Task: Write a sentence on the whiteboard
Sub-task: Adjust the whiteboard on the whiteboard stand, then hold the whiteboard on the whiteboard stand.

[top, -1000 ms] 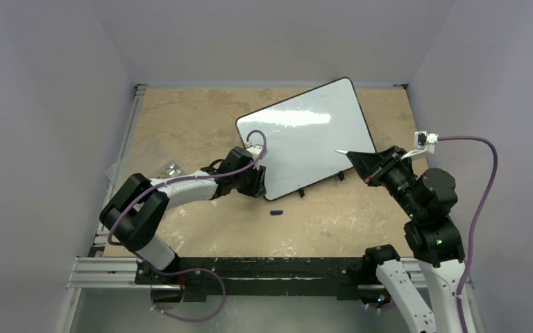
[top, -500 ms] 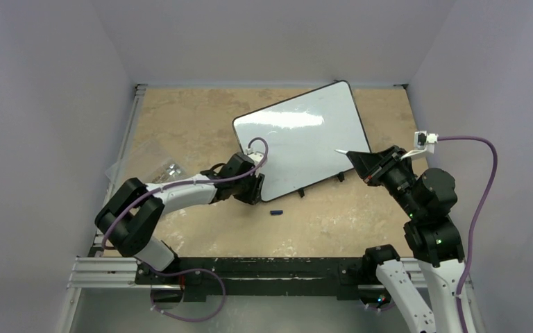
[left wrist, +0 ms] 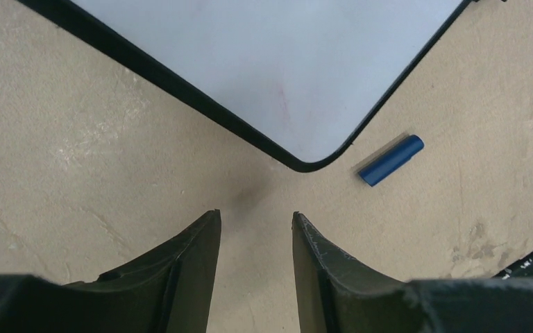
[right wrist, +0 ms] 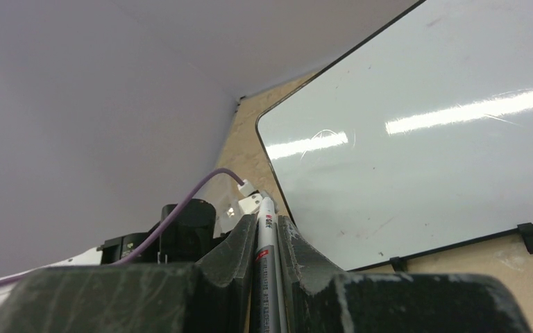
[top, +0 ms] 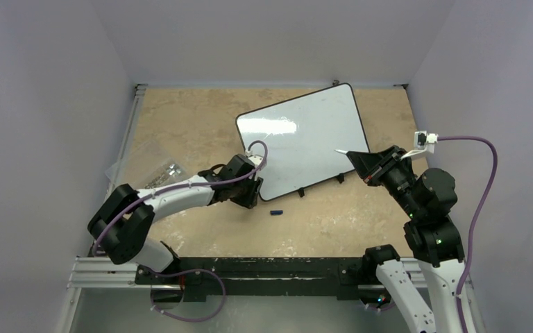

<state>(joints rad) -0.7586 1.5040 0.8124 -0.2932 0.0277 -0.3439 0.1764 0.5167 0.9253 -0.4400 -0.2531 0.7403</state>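
The whiteboard (top: 305,139) lies slanted on the table, white and glossy with a thin black rim. No sentence shows on it; its surface (right wrist: 423,139) is bare apart from faint smudges. My left gripper (top: 255,197) is open and empty, low over the table, just short of the board's near-left corner (left wrist: 305,163); in the left wrist view the left gripper (left wrist: 253,216) points at that corner. My right gripper (top: 356,158) hovers at the board's right edge, shut on a white marker (right wrist: 264,263) whose tip (top: 339,151) points over the board.
A small blue cap (top: 275,212) lies on the table near the board's near corner, right of my left fingers (left wrist: 391,160). A clear plastic bag (top: 159,170) sits at the left. Black feet (top: 300,192) stick out from the board's near edge. Walls enclose three sides.
The left gripper has drawn back down the board's left edge to its near corner, and its elbow swung left. The board shifted slightly. The right arm has not moved.
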